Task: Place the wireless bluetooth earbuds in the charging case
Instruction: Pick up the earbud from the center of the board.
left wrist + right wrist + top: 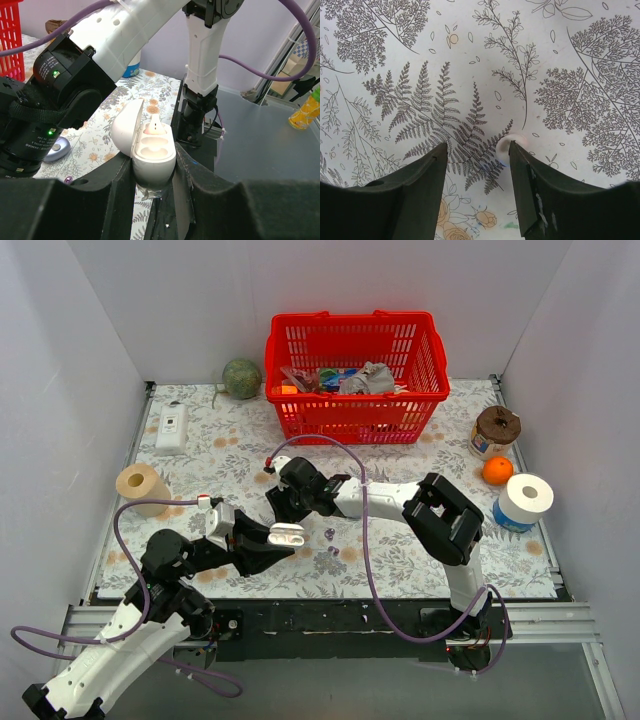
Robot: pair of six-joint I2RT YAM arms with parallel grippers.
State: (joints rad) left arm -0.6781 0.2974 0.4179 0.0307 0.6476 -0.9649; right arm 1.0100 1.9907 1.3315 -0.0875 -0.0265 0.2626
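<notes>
My left gripper is shut on a white oval charging case, held upright with its lid open. One white earbud sits in the far well and the near well is empty. The case also shows in the top view. My right gripper is open, pointing down just above the floral cloth. A small white earbud lies on the cloth against the inner tip of its right finger. A small lavender glossy oval lies on the cloth under the right wrist, and tiny purple bits lie nearby.
A red basket of items stands at the back. A paper roll is at the left, and a white remote behind it. A jar, an orange and a tape roll are at the right. The right forearm reaches across the middle.
</notes>
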